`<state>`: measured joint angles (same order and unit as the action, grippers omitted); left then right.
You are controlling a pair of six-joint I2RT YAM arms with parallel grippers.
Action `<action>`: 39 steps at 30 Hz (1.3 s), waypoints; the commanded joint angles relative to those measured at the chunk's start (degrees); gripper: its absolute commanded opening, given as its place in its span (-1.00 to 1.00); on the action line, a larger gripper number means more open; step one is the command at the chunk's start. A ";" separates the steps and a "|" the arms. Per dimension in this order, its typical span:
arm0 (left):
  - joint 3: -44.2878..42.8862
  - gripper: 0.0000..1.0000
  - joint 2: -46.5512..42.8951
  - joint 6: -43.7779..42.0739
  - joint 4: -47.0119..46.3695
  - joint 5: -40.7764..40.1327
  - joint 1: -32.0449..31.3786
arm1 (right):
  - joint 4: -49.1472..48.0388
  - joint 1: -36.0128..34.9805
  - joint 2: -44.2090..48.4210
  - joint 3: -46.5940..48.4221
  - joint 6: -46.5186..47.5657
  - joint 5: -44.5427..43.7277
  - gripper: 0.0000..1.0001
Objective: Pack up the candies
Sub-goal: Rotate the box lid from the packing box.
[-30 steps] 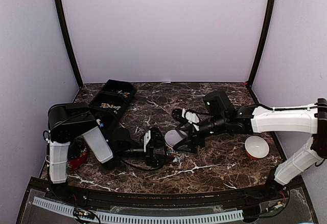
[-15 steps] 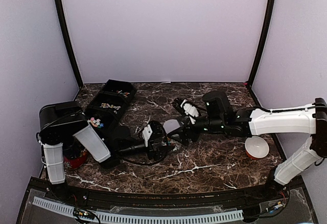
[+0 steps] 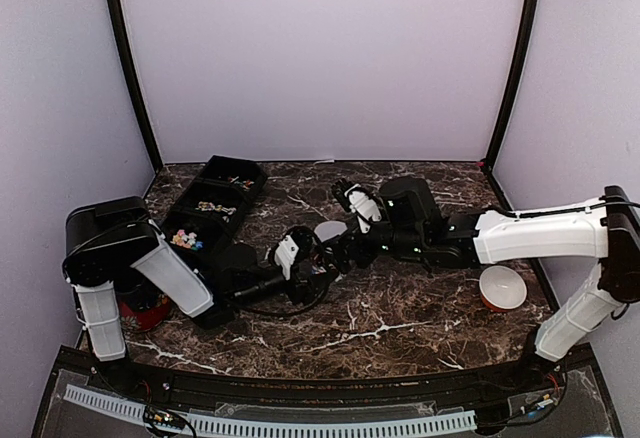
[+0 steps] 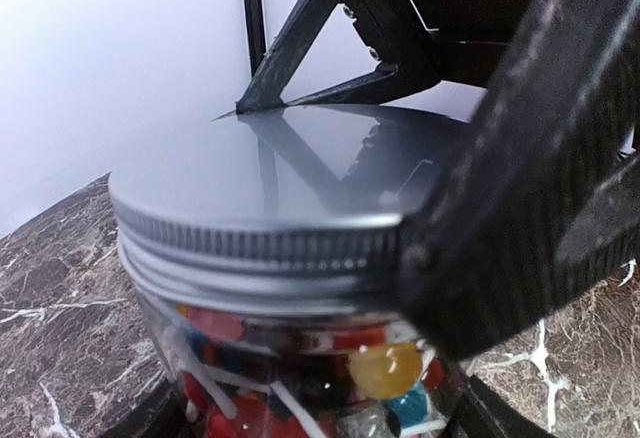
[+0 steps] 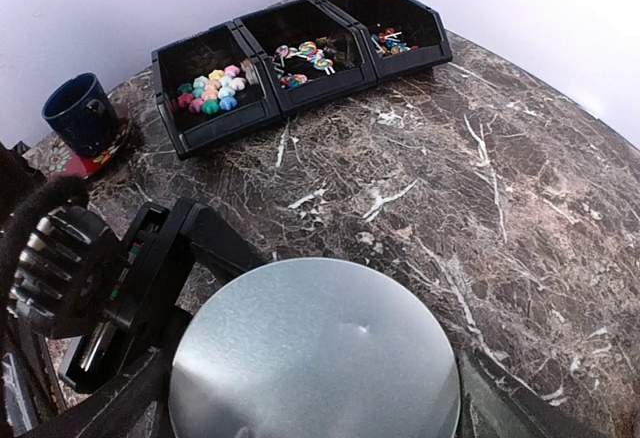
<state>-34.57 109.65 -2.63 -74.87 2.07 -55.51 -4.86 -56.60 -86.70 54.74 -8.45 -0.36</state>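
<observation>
My left fingers [image 4: 520, 188] clamp upright jar [image 4: 300, 388] of candies [image 4: 385, 370]; my right fingers [image 4: 395, 23] straddle lid [image 5: 315, 358], lower centre of frame, grip unclear.

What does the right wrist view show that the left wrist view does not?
Only the right wrist view: three black bins with loose candies, and a blue mug beside them. Only the left wrist view: the glass jar from the side, packed with candies under the ribbed rim of its silver lid. Both: that lid and the marble table.
</observation>
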 commanded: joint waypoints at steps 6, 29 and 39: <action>-2.92 0.46 -5.47 -0.24 -7.40 -3.28 -0.38 | 1.17 -1.67 -1.11 1.08 -1.21 0.79 0.95; -0.93 0.45 -7.33 1.83 -8.87 -4.20 1.33 | 6.18 -1.67 6.59 -2.00 3.06 7.28 0.95; -0.30 0.43 -9.07 2.62 -8.19 -1.52 2.47 | 10.07 -1.65 9.19 -2.77 5.62 10.55 0.95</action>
<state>-34.50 105.30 -2.33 -75.72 4.21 -55.46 -1.41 -56.95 -78.91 53.91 -4.08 3.25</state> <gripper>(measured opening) 0.755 0.976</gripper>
